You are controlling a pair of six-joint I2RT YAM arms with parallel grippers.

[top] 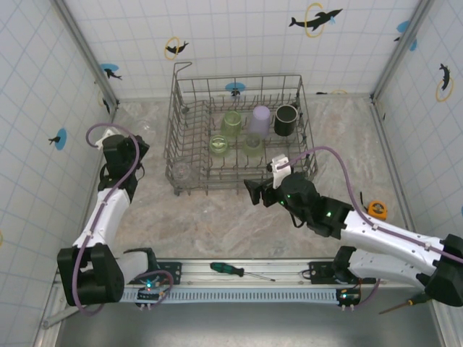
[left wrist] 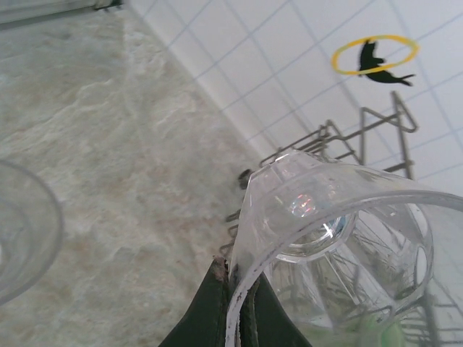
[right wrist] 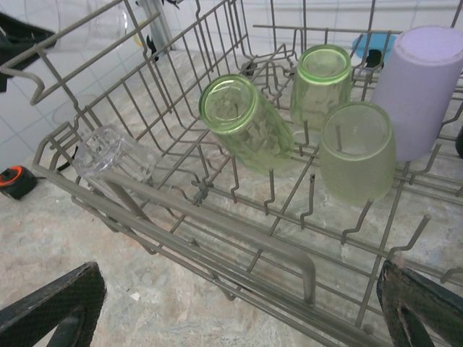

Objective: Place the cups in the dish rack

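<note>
White-tiled walls dotted with dolphin stickers closed in a marbled beige table, and the large grey wire dish rack stood centred toward its far edge. Three translucent green tumblers sat among the tines around the rack's middle. A lilac tumbler and a black mug stood toward its far right corner, and a clear faceted tumbler lay in its near left corner.

Off the rack's left side, the left gripper was pinched shut on the rim of a second clear faceted tumbler, one finger inside the wall and one outside. The cup was tilted with its mouth toward the wrist. The edge of a third clear tumbler sat on the table at the left of that view. The right gripper hovered at the rack's near edge, its jaws spread wide and empty.

The held tumbler looked light, thin-walled, stiff and smooth, so probably slippery. A rim pinch seemed the natural hold, since the body looked too wide to span easily. Gripped at one edge, though, the cup could swing or slide out if tilted quickly. Whether it was glass or plastic could not be told, so a gentle set-down over the tines seemed wise.
</note>
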